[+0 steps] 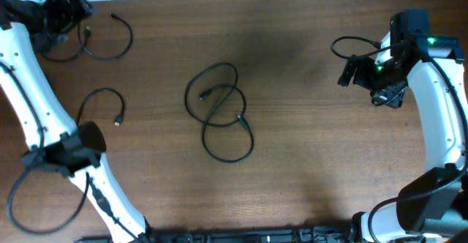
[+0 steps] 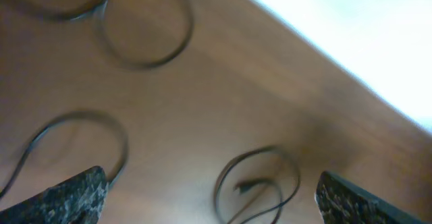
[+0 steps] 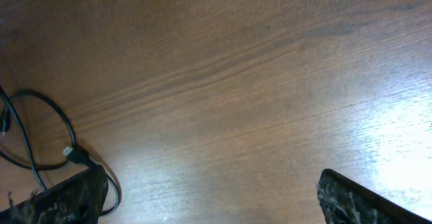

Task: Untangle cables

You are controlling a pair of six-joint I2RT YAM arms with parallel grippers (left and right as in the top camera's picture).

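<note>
From overhead, the tangle [image 1: 240, 121] of cables is lying in the middle of the table [image 1: 307, 162], its loops crossing over one another with two plugs showing inside them. A separate cable, the far cable [image 1: 130, 36], is curling near the table's top-left corner, and another, the near cable [image 1: 102, 90], is arching below it, well apart from the tangle. The left hand [image 1: 77, 5] is hovering at the top-left corner just beside the far cable, while the right hand [image 1: 349, 73] is hanging over bare wood at the right side, far from the tangle. In the left wrist view, the left hand [image 2: 210, 177] is standing spread wide, pinching nothing, with blurred cables on the wood ahead of it: one loop [image 2: 145, 66] above, one curve [image 2: 81, 115] at the left and a coil [image 2: 253, 183] with a plug between the fingers [image 2: 74, 197]. In the right wrist view, the right hand [image 3: 212, 177] is likewise gaping wide and gripping nothing, over bare table [image 3: 256, 82], while cables with a small plug [image 3: 71, 153] are lying at the picture's left edge, running behind the left-side finger [image 3: 61, 200].
</note>
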